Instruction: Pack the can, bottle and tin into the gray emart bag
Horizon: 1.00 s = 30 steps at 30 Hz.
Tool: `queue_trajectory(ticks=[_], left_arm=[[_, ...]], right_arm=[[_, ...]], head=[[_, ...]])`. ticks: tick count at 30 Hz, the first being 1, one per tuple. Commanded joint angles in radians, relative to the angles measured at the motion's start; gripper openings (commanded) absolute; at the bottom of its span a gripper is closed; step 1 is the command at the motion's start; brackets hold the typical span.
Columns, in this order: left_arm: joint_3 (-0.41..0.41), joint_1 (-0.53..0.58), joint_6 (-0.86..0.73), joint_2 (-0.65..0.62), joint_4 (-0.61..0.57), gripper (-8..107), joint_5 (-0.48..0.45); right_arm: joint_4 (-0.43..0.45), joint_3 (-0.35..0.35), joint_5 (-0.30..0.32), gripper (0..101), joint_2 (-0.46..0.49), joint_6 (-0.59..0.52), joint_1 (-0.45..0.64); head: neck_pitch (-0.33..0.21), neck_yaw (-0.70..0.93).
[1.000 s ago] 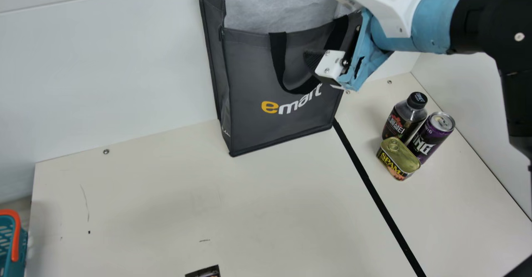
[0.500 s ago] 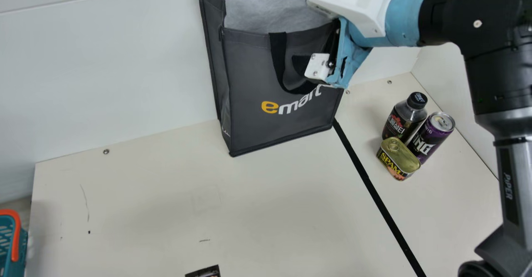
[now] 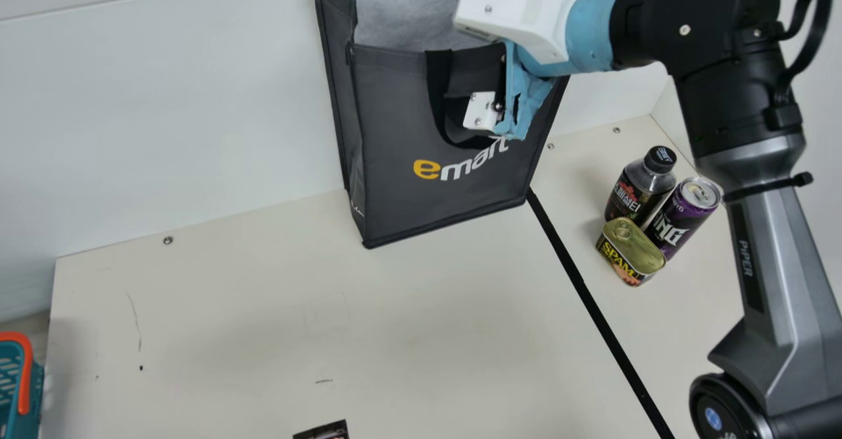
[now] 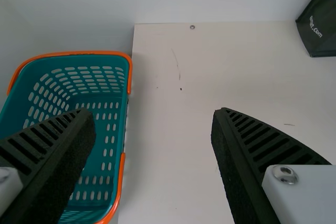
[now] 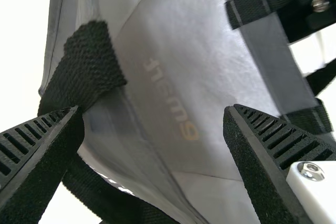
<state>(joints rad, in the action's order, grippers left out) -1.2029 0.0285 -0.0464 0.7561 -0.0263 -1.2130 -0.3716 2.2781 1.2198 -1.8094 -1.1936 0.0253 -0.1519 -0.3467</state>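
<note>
Judged by what lies outside the bag, the packing has nothing to its credit so far: all three goods await it. The bottle [image 3: 635, 192], the can [image 3: 681, 220] and the tin [image 3: 629, 255] stand upright in a tight cluster on the surface [image 3: 230, 327], to the right of the black strip [image 3: 592, 307] in the main view. Whether they actually touch one another cannot be told.

The gray emart bag [image 3: 408, 129] stands upright with its mouth open, against or close to the back wall, pale lining showing (its bottom is out of sight, so what lies deep inside is anyone's guess). The right end effector [image 5: 154, 111] is at the bag's front, near a dark handle [image 5: 86, 66], its fingers spread with nothing pinched between them. The left end effector [image 4: 153, 114] is also spread and empty, near the teal basket [image 4: 125, 182].

What remains, then, is the whole job: three pick-ups and three drops into the bag. The right arm's place by the handle suggests that the step in hand is readying the bag, perhaps clearing that loop from the mouth, before any loading begins.
</note>
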Motion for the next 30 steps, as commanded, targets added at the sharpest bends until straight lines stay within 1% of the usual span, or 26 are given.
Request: queue_trajectory(ticks=[1,5,14,18,19,30], left_arm=[[0.0,0.0,0.0,0.0,0.0,90,0.0],[0.0,0.0,0.0,0.0,0.0,90,0.0],[0.0,0.0,0.0,0.0,0.0,90,0.0],[0.0,0.0,0.0,0.0,0.0,90,0.0],[0.0,0.0,0.0,0.0,0.0,90,0.0],[0.0,0.0,0.0,0.0,0.0,90,0.0]], right_arm=[[0.006,-0.003,0.0,91,-0.007,-0.005,-0.002],[0.01,-0.011,0.0,91,-0.024,-0.011,-0.002],[0.005,-0.034,0.0,31,-0.04,-0.012,0.007],[-0.001,-0.033,0.0,4,-0.039,-0.009,0.012],[-0.003,-0.032,0.0,0,-0.038,-0.007,0.014],[-0.006,-0.048,0.0,0,0.005,0.014,0.02]], head=[[-0.023,-0.002],[-0.023,-0.002],[-0.023,-0.002],[-0.023,-0.002],[-0.023,-0.002],[-0.023,-0.002]])
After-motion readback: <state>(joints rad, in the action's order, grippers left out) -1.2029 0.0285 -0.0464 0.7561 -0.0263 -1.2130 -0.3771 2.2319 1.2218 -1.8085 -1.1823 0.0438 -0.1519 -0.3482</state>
